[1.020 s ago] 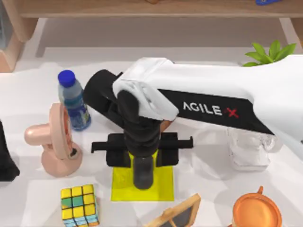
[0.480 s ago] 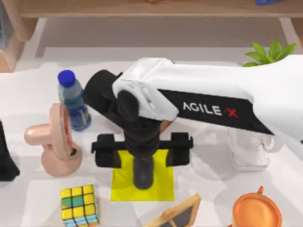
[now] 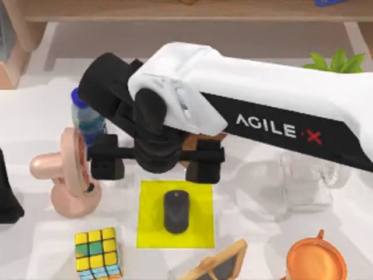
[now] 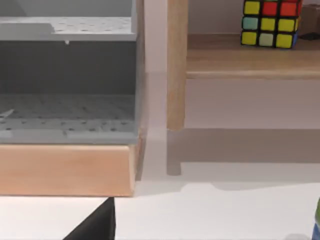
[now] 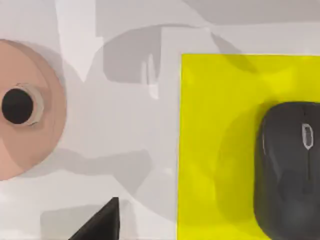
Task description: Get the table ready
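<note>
White tabletop (image 3: 41, 116): wide flat surface spanning the top view side to side, its long axis running left–right, with a light-wood shelf unit (image 3: 192, 10) along its far edge. Left portion: a black object (image 3: 7, 198) at the edge, a pink fan, a blue-capped water bottle (image 3: 87, 119) behind it, a colour cube (image 3: 98, 252) in front. Centre: yellow square mat (image 3: 152, 224) carrying a black mouse (image 3: 176, 211), long axis front to back; the mouse lies free, nothing touching it. Right end effector (image 3: 156, 162): hovers above the mat's far edge, fingers spread wide and empty. A second ago the fingers straddled the mouse low over the mat; the arm has since risen and shifted left. Right portion: a wood-framed slate (image 3: 218, 265), a clear glass vessel (image 3: 306, 184), an orange cup (image 3: 316, 259), a green plant (image 3: 333, 62). Left end effector: near the shelf unit; cannot tell its opening.
</note>
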